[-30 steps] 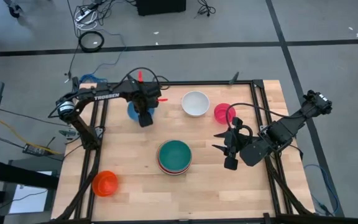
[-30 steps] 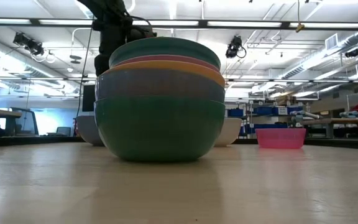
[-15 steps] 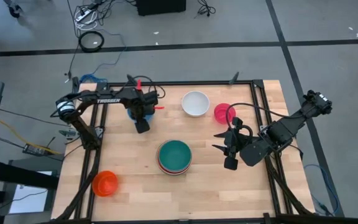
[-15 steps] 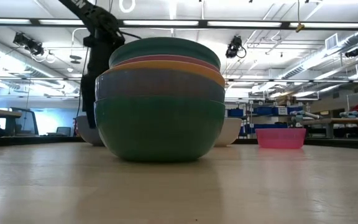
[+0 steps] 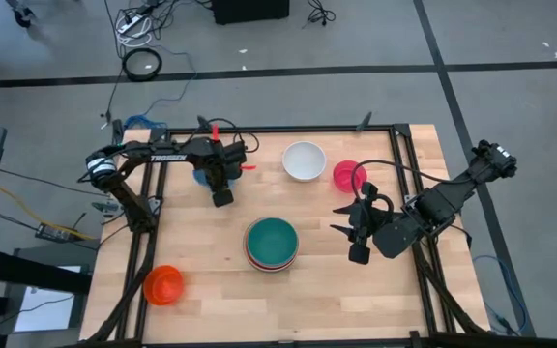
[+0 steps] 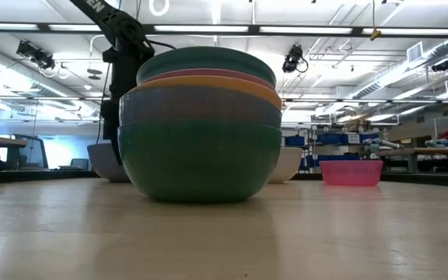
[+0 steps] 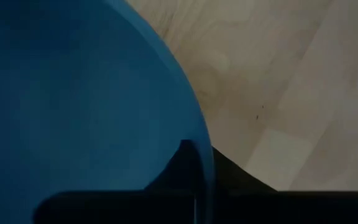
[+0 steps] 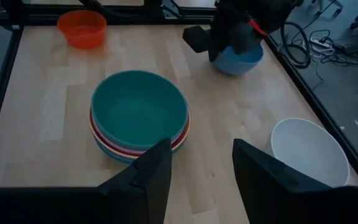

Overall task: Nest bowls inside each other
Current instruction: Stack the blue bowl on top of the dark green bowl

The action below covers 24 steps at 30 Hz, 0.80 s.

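Note:
A blue bowl (image 7: 73, 106) stands on its base at the table's far left (image 8: 238, 61). My left gripper (image 7: 201, 171) points straight down over it (image 5: 218, 177) and is shut on its rim. Near the middle stands a stack of nested bowls (image 5: 272, 244) with a teal one on top (image 8: 139, 106). A white bowl (image 5: 304, 160) and a small pink bowl (image 5: 348, 175) sit at the far side. An orange bowl (image 5: 162, 284) sits at the near left. My right gripper (image 5: 342, 220) hangs open above the table, right of the stack, with nothing between its fingers (image 8: 201, 165). My left gripper pinches the blue bowl's rim (image 7: 202, 152) between its two fingers. One finger (image 7: 176, 165) is inside the bowl and the other (image 7: 235, 177) outside. The fingers come from above, pointing down. The bowl still rests on the table.
A black frame (image 5: 153, 184) runs along the table's left, far and right edges. Bare wood lies between the blue bowl and the stack, and along the near edge right of the orange bowl. Cables lie on the floor beyond the far edge.
My left gripper has gone down onto the blue bowl and a little toward the table's near edge, still pointing straight down. The bowls stand where they were.

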Each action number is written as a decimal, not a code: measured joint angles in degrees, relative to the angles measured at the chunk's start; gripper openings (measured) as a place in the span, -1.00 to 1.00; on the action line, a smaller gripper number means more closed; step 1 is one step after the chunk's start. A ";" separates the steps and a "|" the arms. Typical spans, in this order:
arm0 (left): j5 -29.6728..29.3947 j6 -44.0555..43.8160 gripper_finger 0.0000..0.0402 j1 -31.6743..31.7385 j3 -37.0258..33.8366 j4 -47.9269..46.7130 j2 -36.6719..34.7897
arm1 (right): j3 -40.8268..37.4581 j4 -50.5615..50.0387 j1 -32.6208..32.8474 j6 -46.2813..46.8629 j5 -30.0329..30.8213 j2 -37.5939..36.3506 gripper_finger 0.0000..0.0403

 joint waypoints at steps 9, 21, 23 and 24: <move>-4.53 -1.66 -0.98 -8.17 6.40 -3.43 -0.41 | 0.00 -1.06 -0.02 0.03 1.25 0.02 -0.22; -5.76 -10.12 -0.99 -24.96 23.80 -6.05 -7.60 | 0.00 -16.26 -0.04 16.64 6.76 0.02 -0.22; -5.61 -11.63 -0.99 -28.14 24.95 -5.34 -7.33 | 0.00 -16.48 -0.04 17.42 7.23 0.02 -0.22; -5.57 -12.56 -0.99 -29.81 25.11 -4.99 -6.98 | 0.00 -16.47 -0.04 17.50 7.32 0.02 -0.22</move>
